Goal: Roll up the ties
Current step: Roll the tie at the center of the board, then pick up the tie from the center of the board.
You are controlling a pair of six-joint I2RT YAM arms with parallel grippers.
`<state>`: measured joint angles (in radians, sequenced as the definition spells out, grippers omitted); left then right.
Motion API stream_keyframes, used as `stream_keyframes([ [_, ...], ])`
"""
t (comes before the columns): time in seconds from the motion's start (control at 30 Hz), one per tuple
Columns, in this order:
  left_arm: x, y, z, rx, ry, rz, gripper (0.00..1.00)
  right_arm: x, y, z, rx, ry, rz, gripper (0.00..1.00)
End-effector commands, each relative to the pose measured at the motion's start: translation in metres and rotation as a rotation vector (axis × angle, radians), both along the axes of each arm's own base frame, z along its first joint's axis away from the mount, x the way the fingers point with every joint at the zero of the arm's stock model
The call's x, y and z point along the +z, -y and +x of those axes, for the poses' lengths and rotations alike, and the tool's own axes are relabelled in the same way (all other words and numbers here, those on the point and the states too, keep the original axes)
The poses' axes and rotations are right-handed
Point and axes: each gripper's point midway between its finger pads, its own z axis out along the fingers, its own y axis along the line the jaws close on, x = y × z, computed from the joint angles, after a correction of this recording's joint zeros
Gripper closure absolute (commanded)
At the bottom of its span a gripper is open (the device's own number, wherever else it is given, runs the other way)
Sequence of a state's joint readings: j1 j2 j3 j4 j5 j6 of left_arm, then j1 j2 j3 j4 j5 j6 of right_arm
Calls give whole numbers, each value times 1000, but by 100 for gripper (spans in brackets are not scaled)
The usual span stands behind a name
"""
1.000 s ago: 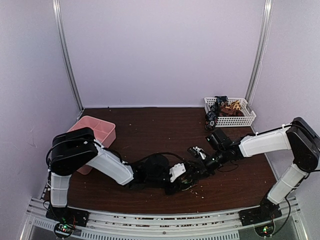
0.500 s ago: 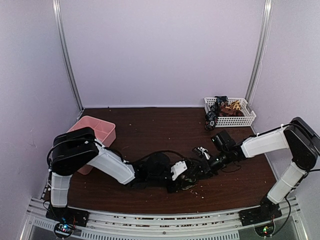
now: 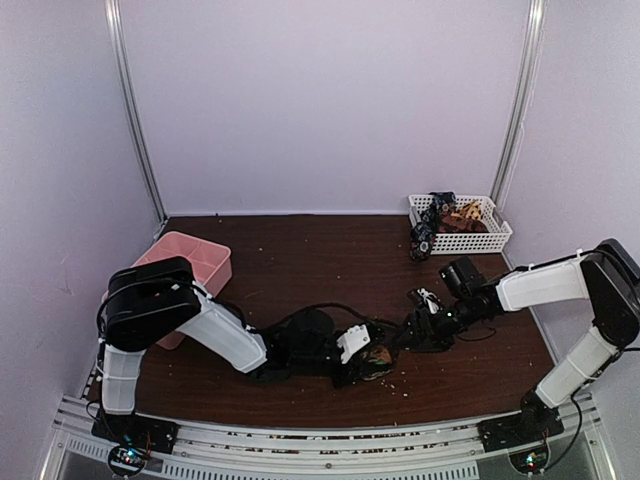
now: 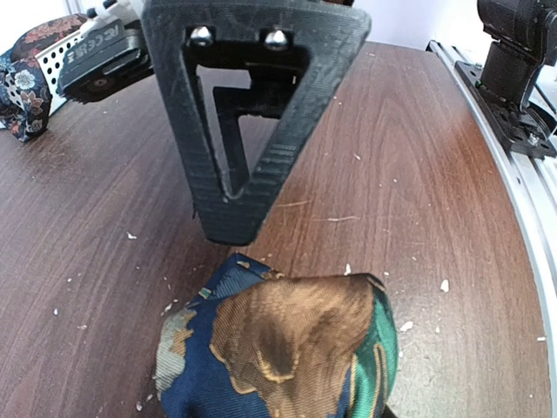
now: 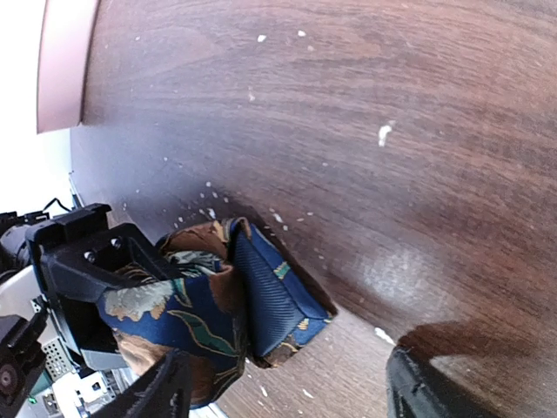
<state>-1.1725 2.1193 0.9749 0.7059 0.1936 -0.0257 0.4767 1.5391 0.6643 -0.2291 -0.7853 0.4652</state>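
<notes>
Right pincer (image 5: 291, 385) has backed off, fingers apart; left pincer (image 3: 367, 357) seemingly clamps the silky coiled tie (image 4: 278, 348).

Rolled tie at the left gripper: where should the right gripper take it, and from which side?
Probably at the dark blue fold that juts out of the rolled tie, coming from the right arm's side. The left gripper covers the opposite side, so this end is the only free part. It faces the open right gripper and looks narrow enough to fit between its fingers.

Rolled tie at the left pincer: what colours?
The tie: dark blue, brown, green; left wrist view.
</notes>
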Motion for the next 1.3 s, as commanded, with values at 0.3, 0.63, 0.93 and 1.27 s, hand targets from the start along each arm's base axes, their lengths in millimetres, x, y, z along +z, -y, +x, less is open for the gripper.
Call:
stream_keyframes([
  [0.3, -52, -23, -14, -26, -57, 165, 75, -21, -21, -10, 16, -113, 105, 17],
  [0.63, -53, -24, -15, -28, -60, 166, 75, 5, -38, -22, 56, -86, 231, 23],
  [0.93, -52, -23, -15, -31, -56, 169, 74, 15, -47, -24, 84, -63, 269, 21],
  [1.27, -52, -25, -16, -32, -57, 169, 74, 6, -51, -21, 100, -41, 227, 49],
])
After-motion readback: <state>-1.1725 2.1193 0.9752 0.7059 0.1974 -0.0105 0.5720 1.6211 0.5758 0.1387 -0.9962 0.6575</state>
